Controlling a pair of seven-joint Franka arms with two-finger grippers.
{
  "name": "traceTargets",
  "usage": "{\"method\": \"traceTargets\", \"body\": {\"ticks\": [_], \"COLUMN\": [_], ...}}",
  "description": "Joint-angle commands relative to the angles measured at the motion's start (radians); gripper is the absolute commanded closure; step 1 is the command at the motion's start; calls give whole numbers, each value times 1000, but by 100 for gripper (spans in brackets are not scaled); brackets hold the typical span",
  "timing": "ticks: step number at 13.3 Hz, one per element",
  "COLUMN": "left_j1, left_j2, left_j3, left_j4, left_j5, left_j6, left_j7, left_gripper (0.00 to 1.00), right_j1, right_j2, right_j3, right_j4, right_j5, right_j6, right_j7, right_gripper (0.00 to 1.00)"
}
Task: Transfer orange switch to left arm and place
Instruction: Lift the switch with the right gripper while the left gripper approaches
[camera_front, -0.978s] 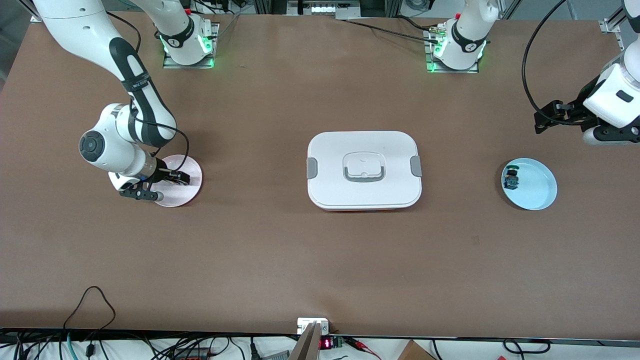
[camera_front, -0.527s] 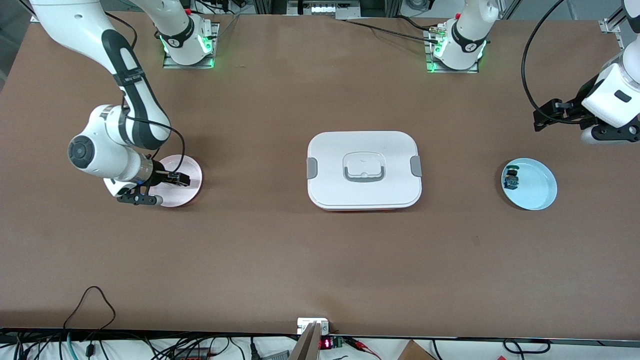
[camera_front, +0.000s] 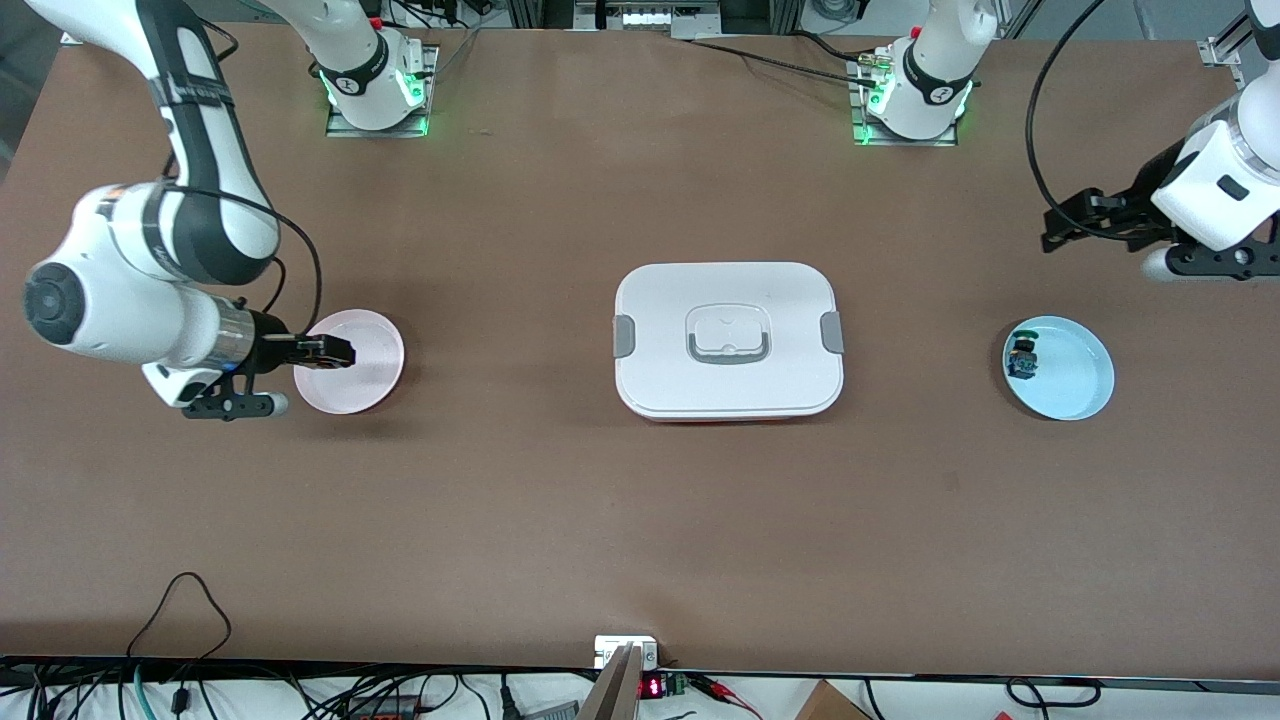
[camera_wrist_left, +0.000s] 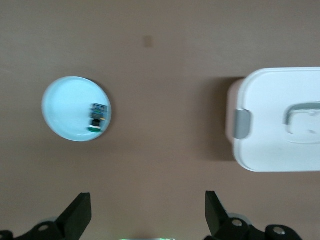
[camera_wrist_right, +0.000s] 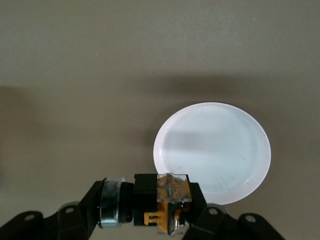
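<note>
Your right gripper (camera_front: 335, 351) hangs over the edge of the pink plate (camera_front: 365, 375) at the right arm's end of the table, clenched on the switch (camera_front: 318, 351). In the right wrist view the switch (camera_wrist_right: 160, 205) sits crosswise between the fingers (camera_wrist_right: 207, 220) (black body, orange and clear marks, a metal ring at one end), up in the air with the plate (camera_wrist_right: 212, 152) bare below it.

At mid-table you have the box (camera_front: 728, 340), lid on, grey latches at both ends.

Toward the left arm's end, the blue plate (camera_front: 1075, 385) holds a small dark part (camera_front: 1022, 358) with a green top and blue body, lying near the rim that faces the box.

Your left gripper (camera_front: 1060, 225) waits in the air over bare table, nearer the bases than the blue plate; its fingers (camera_wrist_left: 80, 215) stand wide apart, grasping nothing.
</note>
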Motion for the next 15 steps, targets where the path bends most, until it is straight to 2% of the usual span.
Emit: {"method": "traceTargets", "body": {"ticks": [1, 4, 6, 8, 9, 12, 15], "left_j1": [0, 0, -2, -9, 0, 14, -12], "left_j2": [48, 65, 109, 131, 132, 177, 209], "left_j3": [-2, -2, -2, -2, -2, -1, -4], "left_j4": [30, 27, 24, 25, 24, 22, 7], "left_j5": [-62, -146, -212, -276, -362, -722, -987], "left_j6": [-78, -138, -221, -251, -249, -220, -98], "left_j7": [-10, -2, -1, -2, 5, 7, 8], "left_gripper": [0, 0, 0, 0, 0, 0, 0], "right_j1": [8, 40, 41, 40, 40, 41, 48], "right_j2": [-20, -49, -60, -81, -97, -108, -100], "right_j3": [16, 54, 100, 143, 170, 224, 229], "right_j4": [87, 159, 196, 208, 208, 210, 207], "right_j5": [-11, -14, -12, 0, 17, 117, 295], "right_j6": [-66, -71, -73, -67, -60, -51, -22], "right_j7": [-69, -123, -149, -207, -248, -436, -711], "right_gripper": [99, 99, 99, 99, 99, 99, 99]}}
